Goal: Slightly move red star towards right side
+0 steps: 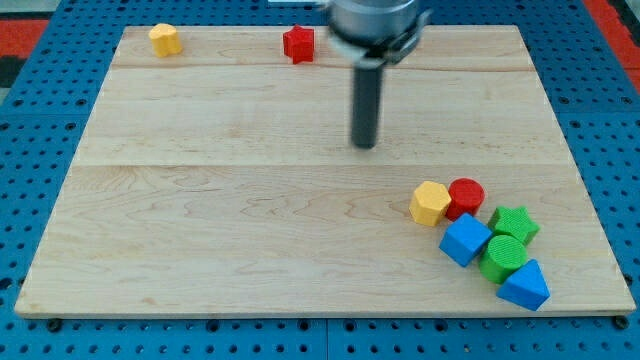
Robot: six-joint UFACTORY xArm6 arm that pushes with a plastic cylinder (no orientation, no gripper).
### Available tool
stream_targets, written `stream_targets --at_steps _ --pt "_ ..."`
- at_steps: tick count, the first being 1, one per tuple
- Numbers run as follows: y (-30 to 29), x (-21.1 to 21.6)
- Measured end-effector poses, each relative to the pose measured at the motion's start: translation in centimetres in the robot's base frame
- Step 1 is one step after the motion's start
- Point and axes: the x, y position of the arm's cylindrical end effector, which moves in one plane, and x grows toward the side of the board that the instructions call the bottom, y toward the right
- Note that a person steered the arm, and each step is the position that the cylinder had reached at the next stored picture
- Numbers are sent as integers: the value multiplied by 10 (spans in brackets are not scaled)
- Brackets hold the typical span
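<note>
The red star (298, 44) lies near the top edge of the wooden board (220, 200), a little left of centre. My tip (365, 145) is the lower end of the dark rod, below and to the right of the red star, well apart from it. It touches no block.
A yellow heart block (165, 40) sits at the top left. At the lower right is a cluster: a yellow hexagon (430, 203), a red cylinder (466, 196), a green star (514, 224), a blue cube (465, 240), a green cylinder (503, 256) and a blue triangle (525, 285).
</note>
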Motion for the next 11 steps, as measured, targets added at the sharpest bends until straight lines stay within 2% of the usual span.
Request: stream_targets --at_steps 1,2,3,5,6,8,9,11 --pt "50 -97" --pt "47 -169" --pt "17 -190" --pt "-159 -190" --pt "-171 -170" --pt "-89 -118" --pt "-63 -116" --pt "-58 -159"
